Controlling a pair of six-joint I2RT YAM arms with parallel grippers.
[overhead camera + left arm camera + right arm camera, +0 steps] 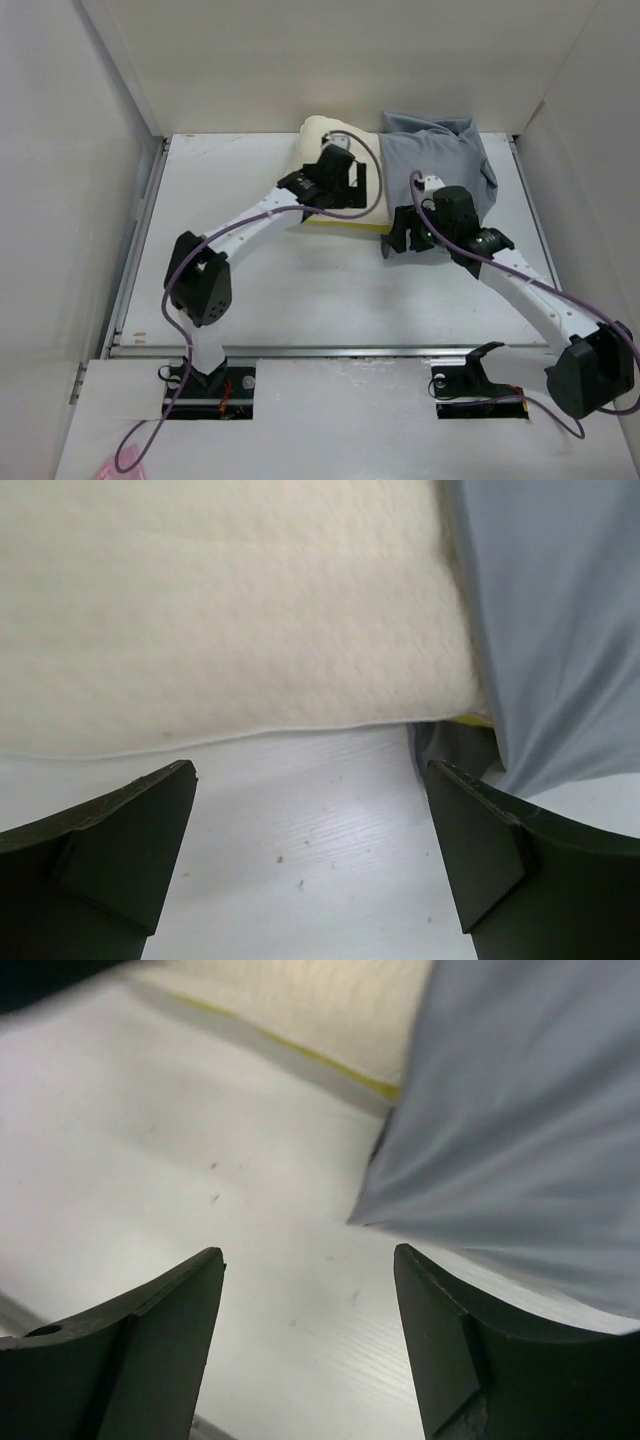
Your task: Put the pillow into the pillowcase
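Plainly, the pillow [230, 610] is a soft, light, fleecy thing. We judge it will squash and bend under a pinch rather than slide as a block, so the stitched near edge or a corner is the place to take it. The pillowcase [560, 610] is thin, smooth and floppy. It will likely slip and collapse unless we take it by the hem at its mouth, one layer only.

The pillow lies on the worktop [330, 290] just ahead of the left pincer [310, 770], its near edge running across beyond both fingertips. The grey cloth covers the pillow's end ahead and to the right of that pincer. We cannot tell whether that end sits inside the mouth or only under a flap.

The left pincer stands wide open and holds nothing. Its arm reaches forward and rightward, with the wrist high above the pillow. The right pincer [308, 1253] is also parted and empty. The pillowcase's near corner hangs just ahead of its right finger, the bare worktop beneath. That arm stretches forward and leftward, its wrist tipped down.
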